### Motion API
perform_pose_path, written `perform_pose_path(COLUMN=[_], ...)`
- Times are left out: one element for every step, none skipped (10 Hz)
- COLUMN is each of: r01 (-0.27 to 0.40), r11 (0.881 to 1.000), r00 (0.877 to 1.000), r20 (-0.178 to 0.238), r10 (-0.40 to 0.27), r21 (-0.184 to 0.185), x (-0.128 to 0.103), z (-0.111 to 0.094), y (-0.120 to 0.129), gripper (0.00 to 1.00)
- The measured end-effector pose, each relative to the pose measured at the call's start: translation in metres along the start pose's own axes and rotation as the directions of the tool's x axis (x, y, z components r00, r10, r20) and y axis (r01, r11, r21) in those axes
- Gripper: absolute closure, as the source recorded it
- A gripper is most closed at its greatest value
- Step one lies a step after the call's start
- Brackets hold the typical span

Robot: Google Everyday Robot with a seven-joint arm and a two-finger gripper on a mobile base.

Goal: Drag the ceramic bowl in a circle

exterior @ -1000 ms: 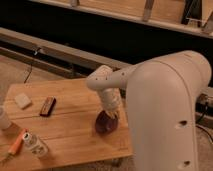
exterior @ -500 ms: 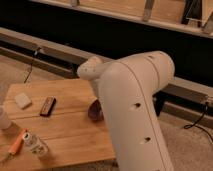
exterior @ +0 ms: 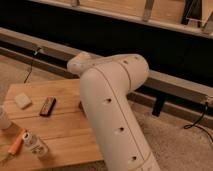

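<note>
Tool closed, hidden behind the bulky white arm (exterior: 114, 107) that fills the middle of the view; nothing of the fingers on show. Arm bent over the right end of the wooden surface (exterior: 60, 127), perforated casing toward the camera.

Ceramic bowl (exterior: 81, 107) almost wholly covered by the arm: only a dark sliver at the casing's left edge, on the surface. Cannot tell whether the tool touches it.

Small brown rectangular block (exterior: 47, 106) flat on the boards, near that sliver but apart from it. Pale square pad (exterior: 22, 100) farther left, apart from the block. Clear bottle (exterior: 36, 145) with white cap standing upright near the front edge; orange item (exterior: 16, 144) just beside it. Dark cable (exterior: 30, 67) on the floor behind the surface's far corner.
</note>
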Motion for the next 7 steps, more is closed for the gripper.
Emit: perform_pose_path(r01=[0.031, 0.06, 0.088, 0.118, 0.165, 0.209, 0.251], r11=[1.0, 0.998, 0.996, 0.993, 0.986, 0.978, 0.968], r00=[0.999, 0.998, 0.996, 0.993, 0.986, 0.977, 0.967], r20=[0.011, 0.021, 0.029, 0.033, 0.034, 0.036, 0.043], r10=[-0.031, -0.06, -0.088, -0.117, -0.165, -0.208, -0.249], r21=[-0.004, -0.004, -0.006, -0.009, -0.013, -0.019, -0.031], x=[-0.006, -0.011, -0.012, -0.011, -0.005, 0.002, 0.011], z=[-0.008, -0.015, -0.02, -0.023, -0.027, -0.029, -0.033], y=[0.02, 0.037, 0.05, 0.062, 0.078, 0.093, 0.105], gripper=[1.0, 1.0, 1.0, 1.0, 1.0, 1.0, 1.0])
